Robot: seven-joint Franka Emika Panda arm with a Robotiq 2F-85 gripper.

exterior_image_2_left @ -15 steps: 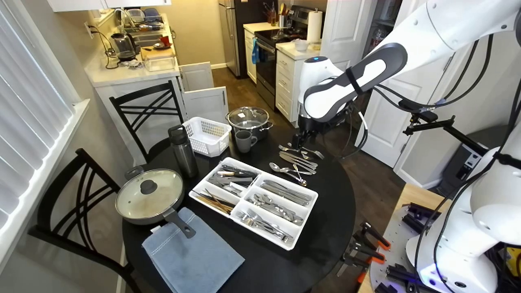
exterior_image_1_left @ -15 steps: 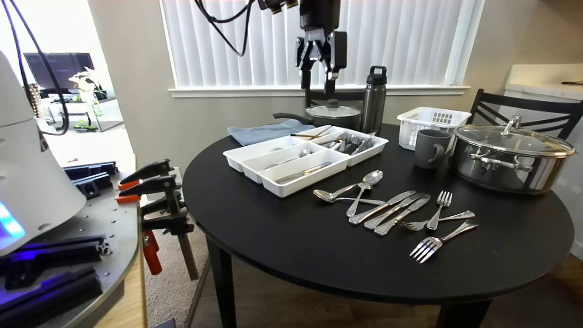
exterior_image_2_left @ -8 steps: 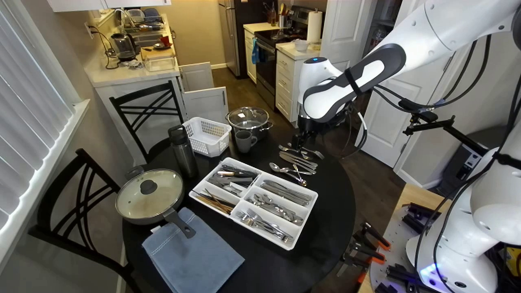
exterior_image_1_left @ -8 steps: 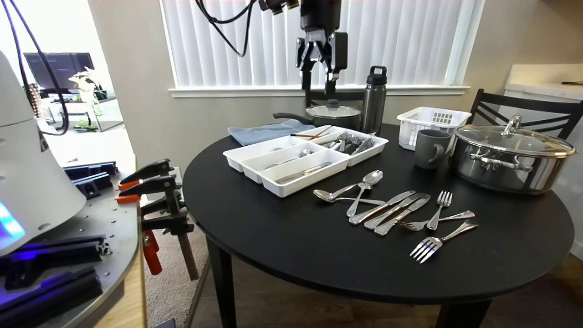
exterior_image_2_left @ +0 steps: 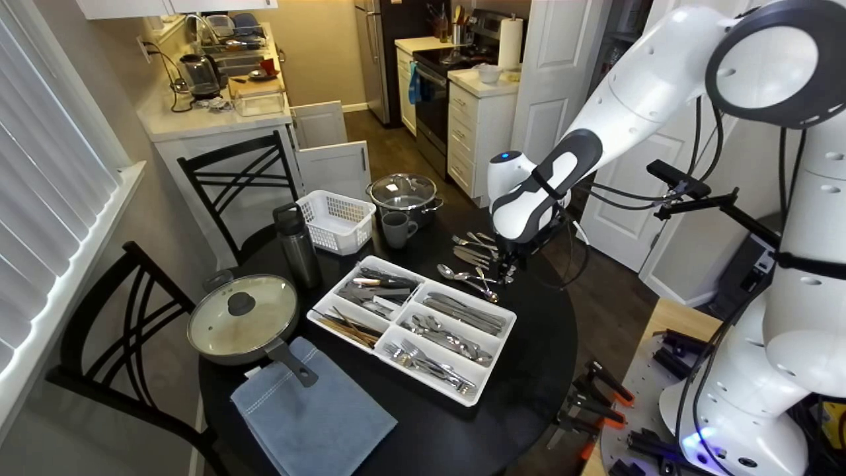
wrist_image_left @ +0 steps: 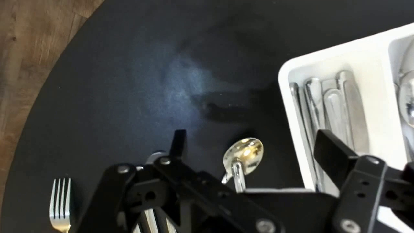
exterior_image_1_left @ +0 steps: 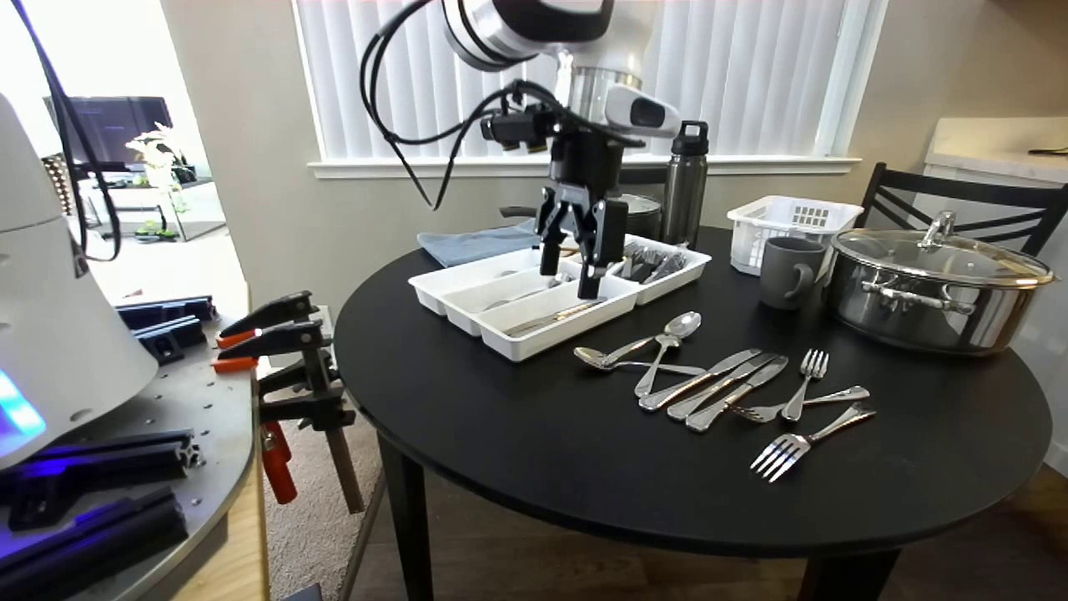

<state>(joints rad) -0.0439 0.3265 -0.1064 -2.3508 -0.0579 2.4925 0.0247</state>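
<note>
My gripper (exterior_image_1_left: 569, 275) is open and empty. It points down above the black table (exterior_image_1_left: 501, 426); it also shows in an exterior view (exterior_image_2_left: 505, 274). In the wrist view the fingers are wide apart, with a shiny spoon (wrist_image_left: 247, 153) below and between them. The white cutlery tray (exterior_image_1_left: 576, 325) lies beside it; its rim (wrist_image_left: 292, 121) shows in the wrist view, and one finger overlaps its knife compartment. Loose spoons (exterior_image_1_left: 684, 325), knives (exterior_image_1_left: 716, 392) and forks (exterior_image_1_left: 784, 455) lie on the table. The gripper appears to touch nothing.
A grey mug (exterior_image_1_left: 788, 275), a steel pot (exterior_image_1_left: 934, 300), a white basket (exterior_image_1_left: 755, 242) and a tall bottle (exterior_image_1_left: 686, 196) stand at the back. A lidded pan (exterior_image_2_left: 241, 317) and blue cloth (exterior_image_2_left: 317, 410) lie past the tray. Clamps (exterior_image_1_left: 321, 409) stick out near the base.
My gripper has come down well toward the table and shifted over the loose cutlery in the last half second. It stays open. The cutlery and tray have not moved.
</note>
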